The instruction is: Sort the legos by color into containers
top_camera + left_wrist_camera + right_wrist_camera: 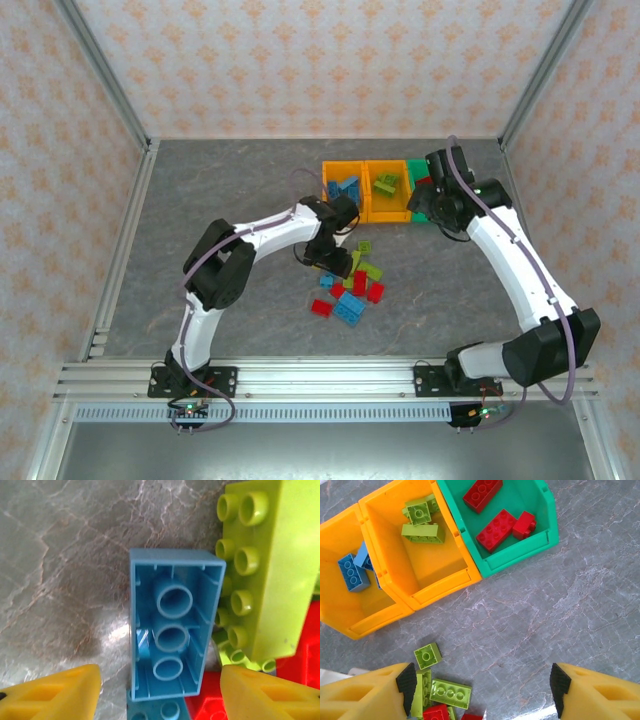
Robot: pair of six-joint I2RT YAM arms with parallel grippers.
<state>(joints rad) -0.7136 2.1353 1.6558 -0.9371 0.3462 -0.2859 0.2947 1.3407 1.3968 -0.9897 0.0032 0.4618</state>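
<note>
- L gripper sat part open astride upturned blue brick, mid worktop; no grip yet.
- R gripper hung wide open, empty, nr green bin.

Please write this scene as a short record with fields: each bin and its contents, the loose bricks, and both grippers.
left orange bin: blue bricks
middle orange bin: lime green bricks
green bin: three red bricks
loose pile: all three colours mixed
left gripper: open, astride upturned blue brick, not touching
right gripper: open, empty
</note>
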